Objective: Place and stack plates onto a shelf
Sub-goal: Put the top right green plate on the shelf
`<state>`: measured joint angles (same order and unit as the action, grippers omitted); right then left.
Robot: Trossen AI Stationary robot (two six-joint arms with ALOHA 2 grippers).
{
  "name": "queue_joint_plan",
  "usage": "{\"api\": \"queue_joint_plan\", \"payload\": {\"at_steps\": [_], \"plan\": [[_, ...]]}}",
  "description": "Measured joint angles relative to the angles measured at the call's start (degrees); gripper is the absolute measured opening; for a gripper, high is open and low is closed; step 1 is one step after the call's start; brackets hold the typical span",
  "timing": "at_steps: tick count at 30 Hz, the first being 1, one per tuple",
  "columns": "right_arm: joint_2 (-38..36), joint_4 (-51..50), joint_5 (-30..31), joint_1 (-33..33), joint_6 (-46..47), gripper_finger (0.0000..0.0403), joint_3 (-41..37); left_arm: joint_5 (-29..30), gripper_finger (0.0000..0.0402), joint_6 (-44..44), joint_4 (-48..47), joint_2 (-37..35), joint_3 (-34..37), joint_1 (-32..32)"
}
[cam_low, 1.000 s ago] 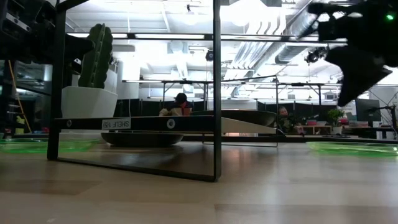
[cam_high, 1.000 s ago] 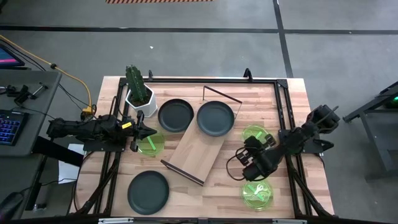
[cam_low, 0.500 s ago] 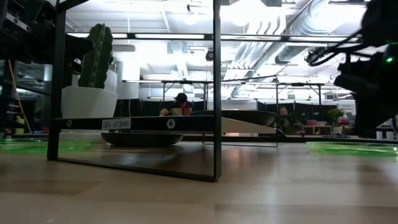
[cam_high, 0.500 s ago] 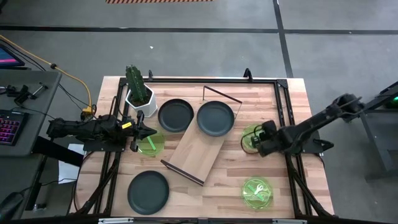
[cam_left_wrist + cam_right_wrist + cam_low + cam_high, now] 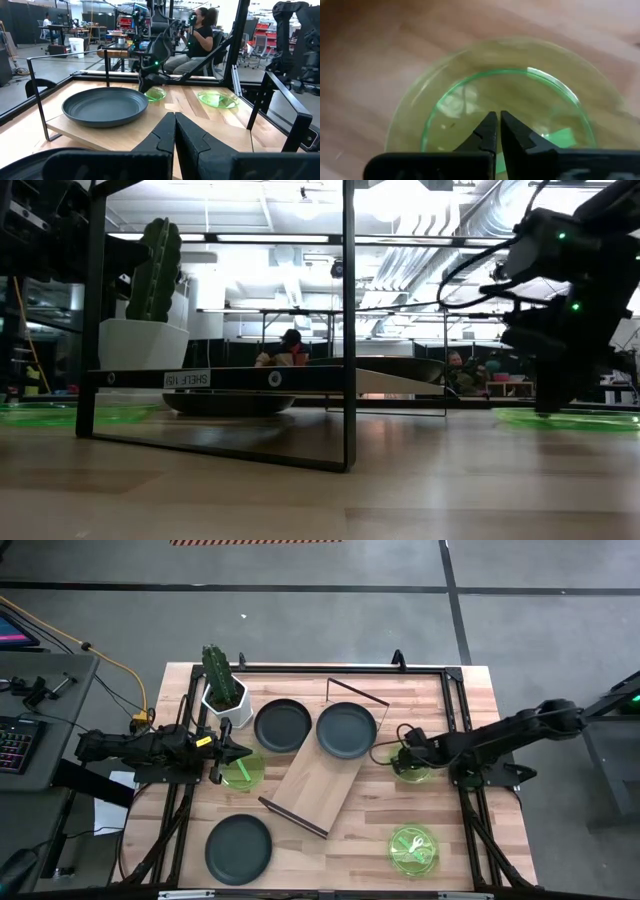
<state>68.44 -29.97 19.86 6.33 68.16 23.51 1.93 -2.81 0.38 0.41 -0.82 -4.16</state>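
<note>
right gripper (image 5: 407, 762) over green plate (image 5: 411, 762) right of the shelf (image 5: 322, 783) | fingers nearly closed, holding nothing | we risk skidding the plate; left gripper (image 5: 238, 751) closed, empty

Overhead looks straight down; low view (table-height) shares the shelf (image 5: 322, 778).

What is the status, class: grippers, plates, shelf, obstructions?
Right gripper shut, above the translucent green round plate right of the light-wood shelf. Left gripper shut, waiting at table's left. One matte black plate on shelf. Nothing in the way.
</note>
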Motion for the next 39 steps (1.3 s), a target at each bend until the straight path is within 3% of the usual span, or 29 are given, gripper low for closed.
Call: {"api": "queue_joint_plan", "payload": {"at_steps": [9, 12, 18, 27, 31, 39], "plan": [[7.7, 21.0, -6.7, 2.4, -6.3, 0.0, 0.4, 0.0, 0.0, 0.0, 0.0, 0.0, 0.0, 0.0], [8.0, 17.2, -7.5, 4.4, -6.5, 0.0, 2.5, 0.0, 0.0, 0.0, 0.0, 0.0, 0.0, 0.0], [4.8, 2.2, -2.9, 9.1, -2.2, 0.0, 7.5, 0.0, 0.0, 0.0, 0.0, 0.0, 0.0, 0.0], [2.7, -8.2, 2.5, 13.5, 8.8, 0.0002, 5.8, 0.0, 0.0, 0.0, 0.0, 0.0, 0.0, 0.0], [1.6, -9.0, 5.6, 14.1, 11.4, 0.0031, 5.5, 0.0, 0.0, 0.0, 0.0, 0.0, 0.0, 0.0], [-3.0, -14.7, 10.2, 14.7, 17.3, 0.0146, 5.5, 0.0, 0.0, 0.0, 0.0, 0.0, 0.0, 0.0]]}}
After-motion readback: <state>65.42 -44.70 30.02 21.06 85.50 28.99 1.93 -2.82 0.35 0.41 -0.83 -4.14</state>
